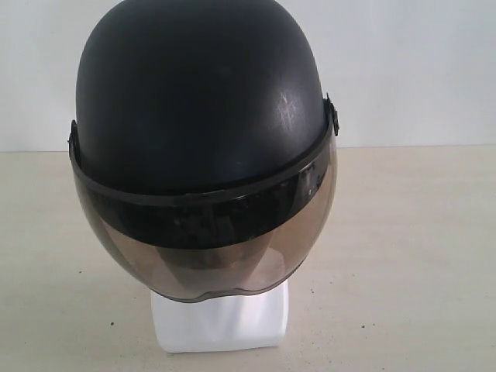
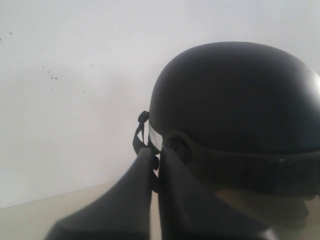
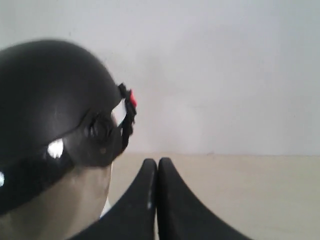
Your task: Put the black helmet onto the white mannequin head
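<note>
1. The black helmet [image 1: 201, 93] sits over the white mannequin head [image 1: 221, 322], which stands on the worktop [image 1: 411, 256]. Only the blocky neck base shows below the smoky visor [image 1: 209, 248]. By the look of it the placing is all but done, and what is left to you is a clean retreat.
2. The left jaws are nearly shut, with a narrow gap between them. Their tips lie just beside the black strap [image 2: 139, 135] at the helmet's side pivot. You cannot tell from here whether a bit of strap is nipped between them. So open a little before you draw off, and pull straight away from the shell, not across it.
3. The right jaws are closed tip to tip, with nothing between them. They stand apart from the helmet, below its side pivot. Take that arm out first, since it risks least.
4. Move slowly, because a snagged strap could drag the helmet askew or tip the head on its narrow base.
5. The exterior view alone shows the visor front-on and the brim line running slightly higher toward the right of that view. Judge the seating there.
6. Only the left wrist view shows the strap by the tips. Only the right wrist view shows the red buckle piece [image 3: 132, 98] on the far strap.
</note>
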Motion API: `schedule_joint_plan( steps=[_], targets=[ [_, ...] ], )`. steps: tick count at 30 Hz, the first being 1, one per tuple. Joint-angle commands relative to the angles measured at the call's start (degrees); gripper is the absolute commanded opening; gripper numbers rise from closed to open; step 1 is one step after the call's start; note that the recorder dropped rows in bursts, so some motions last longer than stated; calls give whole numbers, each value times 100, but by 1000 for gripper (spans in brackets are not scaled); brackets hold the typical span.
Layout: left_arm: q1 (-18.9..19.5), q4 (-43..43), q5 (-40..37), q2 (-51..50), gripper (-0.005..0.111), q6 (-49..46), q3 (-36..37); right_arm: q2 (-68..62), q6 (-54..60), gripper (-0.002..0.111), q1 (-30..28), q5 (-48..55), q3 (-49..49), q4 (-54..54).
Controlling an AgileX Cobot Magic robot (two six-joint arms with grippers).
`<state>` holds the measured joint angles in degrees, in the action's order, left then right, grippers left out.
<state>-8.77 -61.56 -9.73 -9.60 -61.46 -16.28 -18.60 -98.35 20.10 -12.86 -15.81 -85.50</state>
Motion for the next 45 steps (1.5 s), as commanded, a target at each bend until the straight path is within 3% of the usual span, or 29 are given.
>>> schedule_joint_plan(
  steps=[1, 4, 7, 10, 21, 29, 41, 45],
  targets=[
    [-37, -49, 52, 23, 5, 64, 22, 21, 3476, 0, -20, 1169, 13, 4622],
    [-37, -49, 52, 23, 5, 64, 22, 21, 7060, 0, -20, 1795, 13, 7195],
    [-37, -49, 52, 23, 5, 64, 22, 21, 8722, 0, -20, 1845, 13, 8464],
    [-37, -49, 52, 23, 5, 64, 22, 21, 9458, 0, -20, 1860, 36, 8655],
    [-37, -49, 52, 23, 5, 64, 22, 1713, 9835, 0, -20, 2689, 947, 8637],
    [-37, -49, 52, 23, 5, 64, 22, 1860, 9835, 0, -20, 2867, 1581, 8695],
    [-37, -49, 52, 23, 5, 64, 22, 1860, 9895, 0, -20, 3265, 1581, 8704],
    [-37, -49, 52, 23, 5, 64, 22, 1860, 9895, 0, -608, 3278, 1581, 8688]
  ],
)
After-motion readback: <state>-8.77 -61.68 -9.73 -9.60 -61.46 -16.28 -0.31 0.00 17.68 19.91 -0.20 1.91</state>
